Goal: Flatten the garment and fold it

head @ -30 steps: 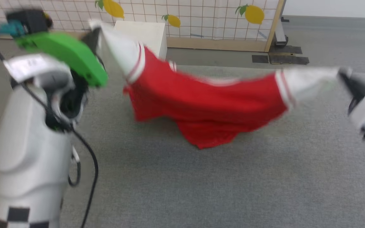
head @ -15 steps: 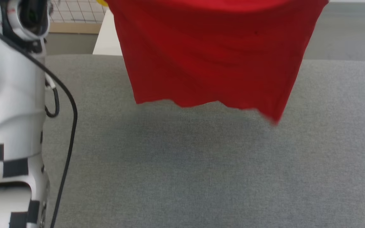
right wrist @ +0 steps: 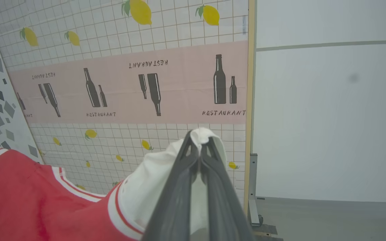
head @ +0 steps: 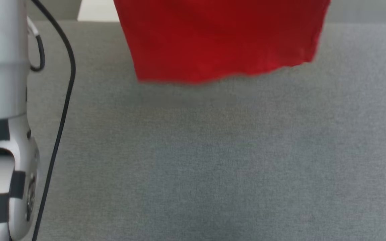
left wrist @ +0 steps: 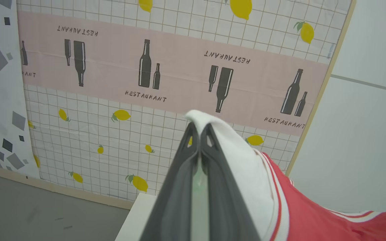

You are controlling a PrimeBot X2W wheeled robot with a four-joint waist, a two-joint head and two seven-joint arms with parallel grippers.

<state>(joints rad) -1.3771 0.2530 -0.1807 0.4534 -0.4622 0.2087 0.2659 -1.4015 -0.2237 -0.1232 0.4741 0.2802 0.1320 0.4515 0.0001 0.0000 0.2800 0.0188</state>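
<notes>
Aloft: jersey held up by both sleeves

The left hand [left wrist: 199, 132] is clamped on one white sleeve [left wrist: 243, 160] of the red jersey-knit shirt with striped trim [head: 219, 40]. Its body hangs over the grey fabric-covered surface [head: 213, 167]. The right hand [right wrist: 199, 140] pinches the other sleeve [right wrist: 152, 180].

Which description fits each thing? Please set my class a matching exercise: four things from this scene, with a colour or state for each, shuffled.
Things:
1. left pincer
2. garment
3. cable
4. backdrop

Descriptions:
a. black
b. printed with lemons and bottles
c. shut on a white sleeve
d. red body, hanging down

Pairs: 1-c, 2-d, 3-a, 4-b
</notes>
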